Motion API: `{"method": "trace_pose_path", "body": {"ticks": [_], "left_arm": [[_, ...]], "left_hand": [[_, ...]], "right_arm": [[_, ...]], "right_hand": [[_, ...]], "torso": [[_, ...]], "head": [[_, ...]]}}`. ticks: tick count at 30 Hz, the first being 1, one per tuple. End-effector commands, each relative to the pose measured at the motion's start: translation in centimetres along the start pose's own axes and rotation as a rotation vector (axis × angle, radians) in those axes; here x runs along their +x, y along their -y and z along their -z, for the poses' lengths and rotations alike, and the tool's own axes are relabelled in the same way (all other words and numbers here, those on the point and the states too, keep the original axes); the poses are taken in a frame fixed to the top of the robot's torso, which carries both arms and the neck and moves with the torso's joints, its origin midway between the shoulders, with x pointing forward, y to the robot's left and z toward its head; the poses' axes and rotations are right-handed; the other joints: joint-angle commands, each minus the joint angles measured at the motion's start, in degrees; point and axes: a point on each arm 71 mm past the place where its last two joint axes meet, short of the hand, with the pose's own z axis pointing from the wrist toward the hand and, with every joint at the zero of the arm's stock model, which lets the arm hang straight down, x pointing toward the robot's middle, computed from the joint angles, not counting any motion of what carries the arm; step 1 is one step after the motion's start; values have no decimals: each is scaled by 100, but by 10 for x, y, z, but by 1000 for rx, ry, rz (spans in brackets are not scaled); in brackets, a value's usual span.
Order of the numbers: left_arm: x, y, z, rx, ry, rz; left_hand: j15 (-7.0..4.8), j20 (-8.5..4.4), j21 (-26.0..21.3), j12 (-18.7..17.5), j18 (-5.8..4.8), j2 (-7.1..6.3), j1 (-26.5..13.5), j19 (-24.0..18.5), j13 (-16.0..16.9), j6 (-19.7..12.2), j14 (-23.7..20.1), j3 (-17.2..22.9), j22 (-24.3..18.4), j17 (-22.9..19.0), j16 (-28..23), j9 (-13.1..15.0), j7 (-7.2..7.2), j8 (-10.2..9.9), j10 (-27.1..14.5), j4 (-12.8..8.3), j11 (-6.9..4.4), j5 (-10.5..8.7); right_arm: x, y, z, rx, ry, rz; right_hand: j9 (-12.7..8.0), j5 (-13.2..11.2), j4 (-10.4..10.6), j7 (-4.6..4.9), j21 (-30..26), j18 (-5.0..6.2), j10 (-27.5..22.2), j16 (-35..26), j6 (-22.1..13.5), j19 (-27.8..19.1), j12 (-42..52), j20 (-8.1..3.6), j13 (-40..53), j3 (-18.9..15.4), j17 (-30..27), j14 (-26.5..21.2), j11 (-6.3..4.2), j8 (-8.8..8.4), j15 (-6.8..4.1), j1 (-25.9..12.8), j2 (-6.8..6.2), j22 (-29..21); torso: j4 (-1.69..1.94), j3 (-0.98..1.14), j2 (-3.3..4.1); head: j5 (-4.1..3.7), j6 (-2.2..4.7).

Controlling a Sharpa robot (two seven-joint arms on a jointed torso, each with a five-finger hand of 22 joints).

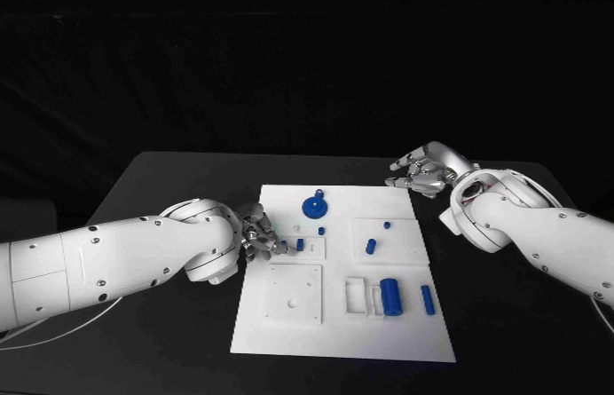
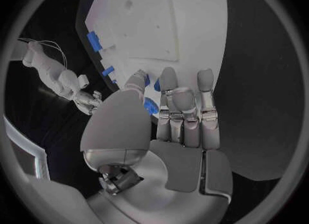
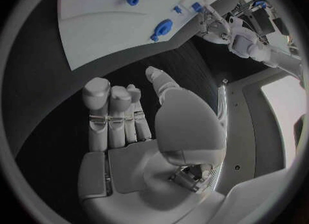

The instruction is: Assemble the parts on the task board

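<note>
The task board [image 1: 343, 275], a white plate, lies in the middle of the black table [image 1: 167, 177], and you see it running from the centre of the head view down toward 6 o'clock. On it, a round blue disc with a small loop [image 1: 315, 206] sits toward 12 o'clock. A small blue peg [image 1: 321, 230] stands just below it, and two more short blue pieces [image 1: 371, 245] lie toward 3 o'clock of that peg. Toward 5 o'clock of the board a thick blue cylinder [image 1: 391, 296] lies beside a thinner blue pin [image 1: 426, 299], near each other but apart. A raised white square block [image 1: 295, 294] sits toward 7 o'clock.

Your left hand [image 1: 260, 235] is at the board's 9 o'clock edge, its fingertips near a small blue part [image 1: 300, 245]. The left wrist view shows blue [image 2: 152, 105] between thumb and fingers, but with a gap, so it does not look pinched.

Your right hand [image 1: 423, 169] is over bare table just off the board's 1 o'clock corner, holding nothing. In the right wrist view its fingers [image 3: 110, 112] lie straight side by side, the thumb set apart from them.
</note>
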Motion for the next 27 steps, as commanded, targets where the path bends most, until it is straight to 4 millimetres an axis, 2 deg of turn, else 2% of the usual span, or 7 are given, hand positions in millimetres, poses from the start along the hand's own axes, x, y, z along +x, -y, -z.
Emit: {"method": "trace_pose_path", "body": {"ticks": [1,3,5,6,10,27], "left_arm": [[3,0,1,5,-27,19],[2,-1,2,2,-28,21],[2,-2,2,-2,-30,22],[2,-3,3,-3,-30,22],[2,-4,3,-6,-36,20],[2,-9,9,-15,-58,12]], "left_hand": [[10,-4,-36,-26,-37,36,-41,-38,6,-117,-34,-18,93,-15,20,-539,56,-42,265,-45,45,-42],[14,1,-46,-28,-32,35,-44,-28,13,-173,-33,-26,95,-27,28,-795,80,-23,266,-51,53,-55],[15,1,-54,-34,-31,31,-44,-25,15,-178,-39,-31,96,-36,27,-915,83,15,266,-56,53,-61],[14,0,-64,-47,-30,25,-44,-18,16,-190,-44,-43,97,-50,29,-1091,86,81,265,-64,52,-77],[12,-5,-82,-68,-37,22,-36,-8,17,-256,-47,-65,98,-70,35,-1302,98,211,264,-91,57,-96],[29,5,-127,-191,-38,37,25,-22,-3,-480,-97,-121,98,-91,23,-1520,156,258,256,-242,76,-133]], "right_arm": [[1,-1,0,-9,-9,1],[1,0,0,-9,-10,1],[2,0,0,-8,-10,1],[2,0,0,-8,-11,0],[2,0,0,-7,-12,0],[4,2,1,-4,-15,-3]], "right_hand": [[-7,36,-9,-4,-28,89,-2,-27,-9,237,-19,-10,-6,-33,-8,23,-12,-29,-16,-68,-9,525],[-7,36,-9,-4,-28,89,-2,-27,-9,237,-19,-10,-6,-33,-8,23,-12,-29,-16,-68,-9,525],[-7,36,-9,-4,-28,89,-2,-27,-9,237,-19,-10,-6,-33,-8,23,-12,-29,-16,-68,-9,525],[-8,41,-9,-3,-51,91,-11,-46,-15,233,-31,-9,-17,-47,-23,17,-11,-31,-15,-72,-13,520],[-8,44,-9,-3,-72,94,-22,-62,-20,231,-46,-9,-31,-51,-36,12,-11,-31,-15,-72,-12,515],[-7,56,-21,0,-183,99,-85,-148,-38,231,-206,-9,-206,-97,-103,6,-12,-30,-16,-70,0,495]], "torso": [[2,4,-2],[3,3,-4],[-1,7,-4],[-3,6,-4],[-9,5,1],[3,3,-8]], "head": [[9,0],[9,0],[7,4],[7,5],[1,7],[2,20]]}}
